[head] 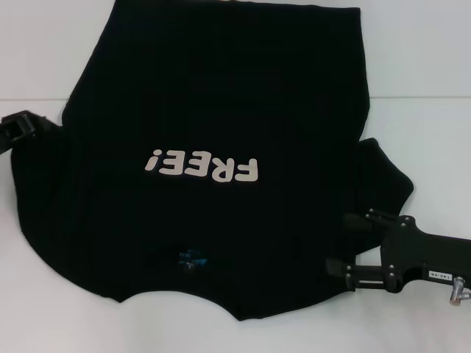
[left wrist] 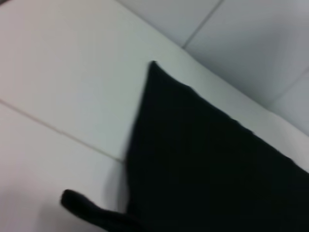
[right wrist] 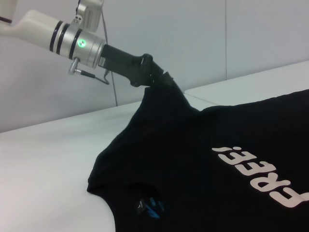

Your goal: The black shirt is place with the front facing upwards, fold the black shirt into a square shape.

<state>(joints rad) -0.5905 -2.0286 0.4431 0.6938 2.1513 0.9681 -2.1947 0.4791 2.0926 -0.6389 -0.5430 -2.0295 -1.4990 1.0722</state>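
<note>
1. Head view: the black shirt (head: pixel 221 147) lies spread on the white table (head: pixel 419 51), front up, and I place everything else from its "FREE!" lettering (head: pixel 202 165).
2. The small blue neck label (head: pixel 190 259) sits on my side of the lettering, so the collar is near me and the hem is far; the shirt's long axis runs straight away from me.
3. My left gripper (head: pixel 45 126) is out at the shirt's left edge, level with the lettering or a little beyond it. In the right wrist view it (right wrist: pixel 164 79) is pinching the cloth there and lifting it into a peak off the table.
4. My right gripper (head: pixel 353 246) hangs at the shirt's right edge, nearer me than the lettering, just beside the right sleeve (head: pixel 386 173). Its fingers are spread; I cannot tell whether they touch the cloth.
5. I judge the coming fold turns on this: the lettering lies between my two grippers, so each side panel must travel inward across the long axis. The left side, already held, is the readier one.
</note>
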